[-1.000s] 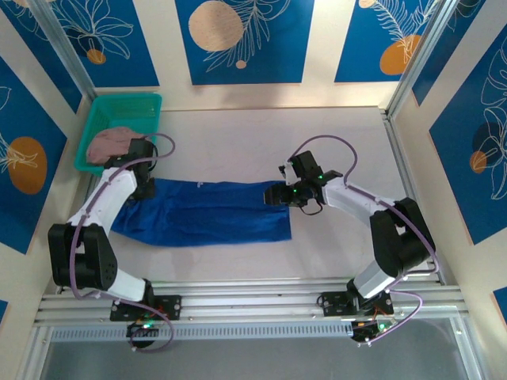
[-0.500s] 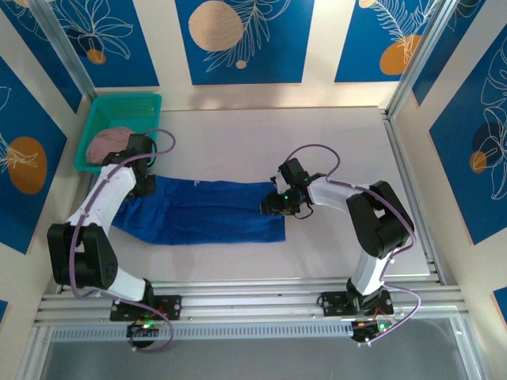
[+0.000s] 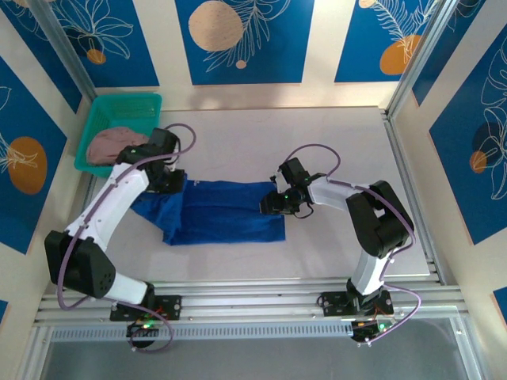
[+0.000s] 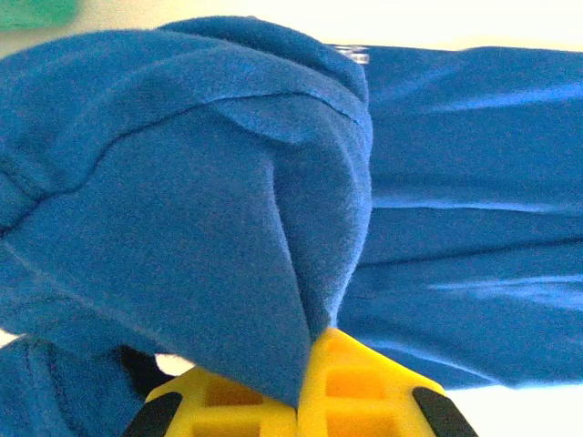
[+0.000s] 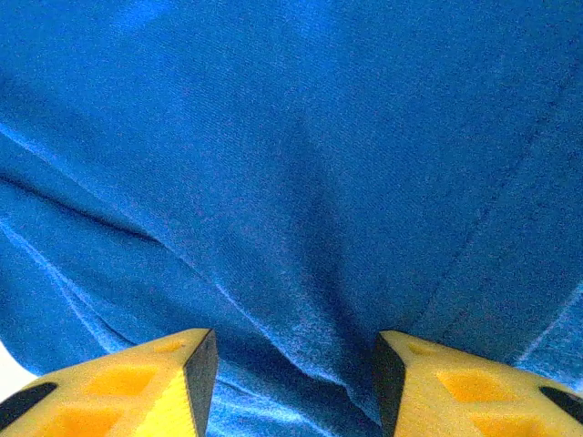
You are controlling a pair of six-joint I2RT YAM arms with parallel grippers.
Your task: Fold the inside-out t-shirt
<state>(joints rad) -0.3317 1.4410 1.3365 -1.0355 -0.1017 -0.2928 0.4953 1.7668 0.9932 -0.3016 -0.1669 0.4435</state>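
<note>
1. Surroundings: A green bin (image 3: pixel 127 99) stands at the far-left corner of the table (image 3: pixel 317 142) and holds a dusty-pink garment (image 3: pixel 111 144). The left arm's white forearm crosses above the left end of the inside-out t-shirt (image 3: pixel 230 212) and hides part of it.

2. Arms: The t-shirt lies across the table's middle, between the two grippers. The left gripper (image 4: pixel 301 387) is clamped on a raised fold at the shirt's left end, and the cloth drapes over its yellow fingers (image 4: pixel 364 391). The right gripper (image 5: pixel 296 369) is bent low over the shirt's right end, its jaws apart with creased cloth spanning the gap.

3. Room: The table is pale and matte. Cream walls carry blue panels (image 3: pixel 242 39) with orange discs and white leaf outlines. Aluminium rails (image 3: pixel 253 305) run along the near edge.
</note>
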